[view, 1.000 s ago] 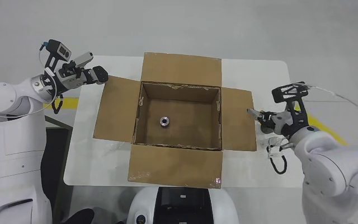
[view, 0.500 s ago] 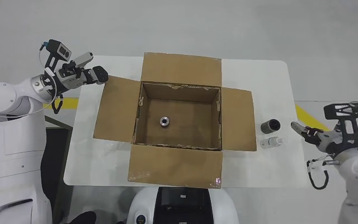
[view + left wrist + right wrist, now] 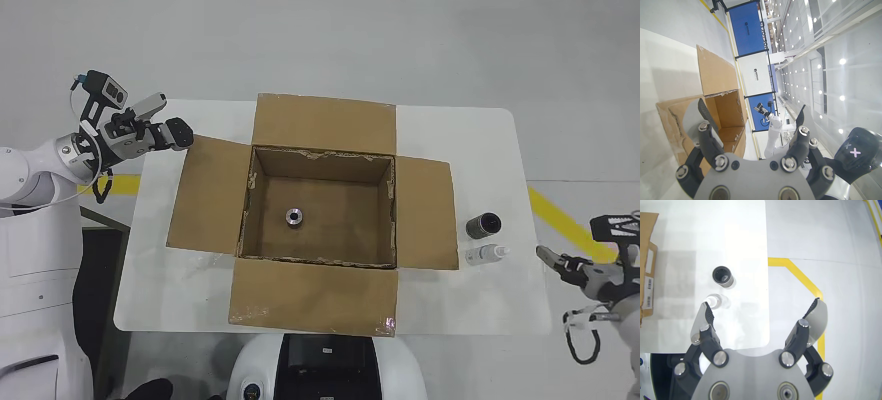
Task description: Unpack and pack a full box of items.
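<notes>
An open cardboard box [image 3: 208,200] sits mid-table with all flaps spread; a small round metal part [image 3: 294,215] lies on its floor. Right of the box stand a dark cylinder [image 3: 486,223] [image 3: 722,277] and a small clear bottle [image 3: 485,254] [image 3: 716,301] on the white table [image 3: 480,140]. My right gripper [image 3: 562,264] [image 3: 762,305] hangs open and empty beyond the table's right edge, above the floor. My left gripper [image 3: 178,133] [image 3: 751,110] is open and empty at the far left, beside the box's left flap [image 3: 677,121].
A yellow floor line [image 3: 560,215] [image 3: 800,275] runs to the right of the table. The table's right strip holds just the two small items, with bare surface [image 3: 715,228] around them.
My right arm has drawn back from beside the box's right flap to off the table's right edge, leaving the dark cylinder and clear bottle standing on the table. The left arm has kept still.
</notes>
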